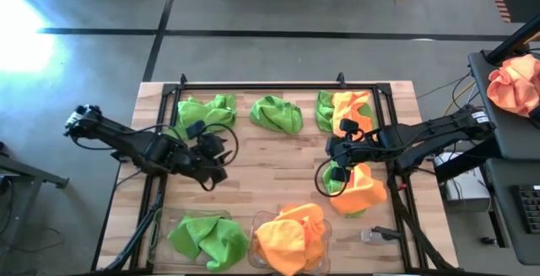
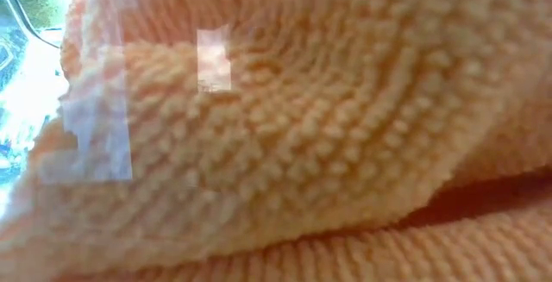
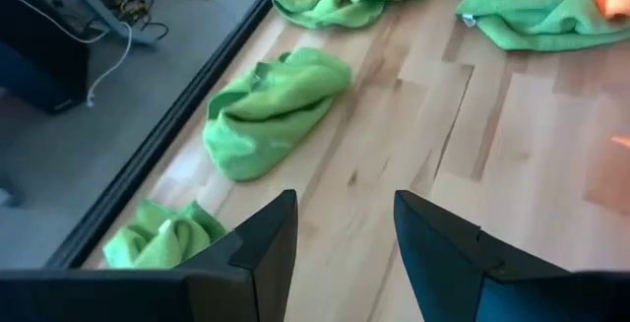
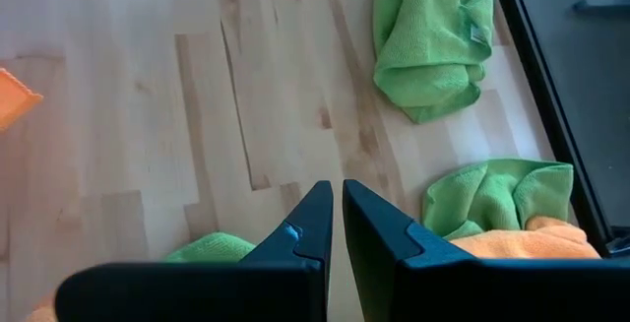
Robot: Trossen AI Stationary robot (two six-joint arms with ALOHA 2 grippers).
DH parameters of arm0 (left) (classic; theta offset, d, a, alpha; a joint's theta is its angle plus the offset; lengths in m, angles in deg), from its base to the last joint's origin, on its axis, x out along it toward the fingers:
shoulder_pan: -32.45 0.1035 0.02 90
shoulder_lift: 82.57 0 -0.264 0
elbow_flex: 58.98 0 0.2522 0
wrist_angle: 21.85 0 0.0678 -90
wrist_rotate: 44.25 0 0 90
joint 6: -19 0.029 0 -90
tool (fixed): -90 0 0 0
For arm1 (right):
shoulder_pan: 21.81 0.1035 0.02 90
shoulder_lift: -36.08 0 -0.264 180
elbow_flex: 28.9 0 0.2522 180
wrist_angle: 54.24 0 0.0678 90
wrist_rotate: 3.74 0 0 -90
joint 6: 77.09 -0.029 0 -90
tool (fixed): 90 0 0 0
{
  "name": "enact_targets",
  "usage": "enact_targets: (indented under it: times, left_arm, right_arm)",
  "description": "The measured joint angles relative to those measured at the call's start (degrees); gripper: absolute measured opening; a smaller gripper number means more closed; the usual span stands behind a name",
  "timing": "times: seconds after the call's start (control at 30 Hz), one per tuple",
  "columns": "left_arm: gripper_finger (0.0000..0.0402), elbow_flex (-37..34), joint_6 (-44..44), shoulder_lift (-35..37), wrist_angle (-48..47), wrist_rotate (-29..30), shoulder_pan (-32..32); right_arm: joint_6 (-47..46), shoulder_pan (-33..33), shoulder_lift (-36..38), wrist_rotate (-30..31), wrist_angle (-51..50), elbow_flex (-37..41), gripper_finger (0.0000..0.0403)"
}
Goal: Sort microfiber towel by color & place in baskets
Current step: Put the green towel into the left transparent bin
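Holding green towel (image 1: 202, 235), left basket (image 1: 162, 225), orange towel (image 1: 291, 234), right basket (image 1: 325, 255)

a peach-orange cloth bundle (image 1: 516, 83) lies on the side bench (image 1: 509, 138).

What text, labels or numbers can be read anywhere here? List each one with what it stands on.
None can be read.
The small sewn tag on the green towel in the right wrist view is too small to read.
The pale patches on the orange towel filling the low view are glare, not print.
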Motion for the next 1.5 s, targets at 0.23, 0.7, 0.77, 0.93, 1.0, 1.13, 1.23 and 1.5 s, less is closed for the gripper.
enact_targets:
  times: [0.23, 0.7, 0.77, 0.93, 1.0, 1.13, 1.23, 1.5]
  left_arm:
    - [0.0155, -9.3, 3.4, 8.3, 7.5, -0.1, 1.4]
    - [0.0154, -23.8, 1.5, 17.8, 10.7, -3.2, 1.4]
    - [0.0155, -25.7, 2.1, 19.4, 10.6, -2.2, 1.7]
    - [0.0154, -30.8, 3.8, 25.0, 9.5, -1.5, 3.6]
    - [0.0154, -33.1, 4.1, 27.5, 9.3, -0.8, 4.9]
    - [0.0154, -36.2, 6.5, 31.9, 14.6, 1.4, 8.3]
    - [0.0154, -37.1, 8.1, 34.0, 16.3, 1.6, 11.5]
    - [0.0154, -37.2, 8.0, 36.0, 16.8, 2.4, 19.9]
  right_arm:
    - [-0.1, 0.0, 0.0, 0.0, 6.3, 0.0, 0.0022]
    - [-6.6, 0.0, 0.0, 2.5, 8.0, 0.0, 0.0022]
    - [-8.2, 0.0, 0.0, 2.5, 8.1, 0.0, 0.0022]
    - [-10.5, 0.0, 0.0, 2.5, 8.6, 0.0, 0.0022]
    - [-12.3, 0.0, 0.0, 2.5, 8.6, 0.0, 0.0022]
    - [-15.8, 0.0, 0.0, 2.5, 8.6, 0.0, 0.0022]
    - [-17.0, 0.0, 0.0, 2.5, 8.6, 0.0, 0.0022]
    - [-13.4, 0.0, 0.0, 2.5, 8.6, 0.0, 0.0022]
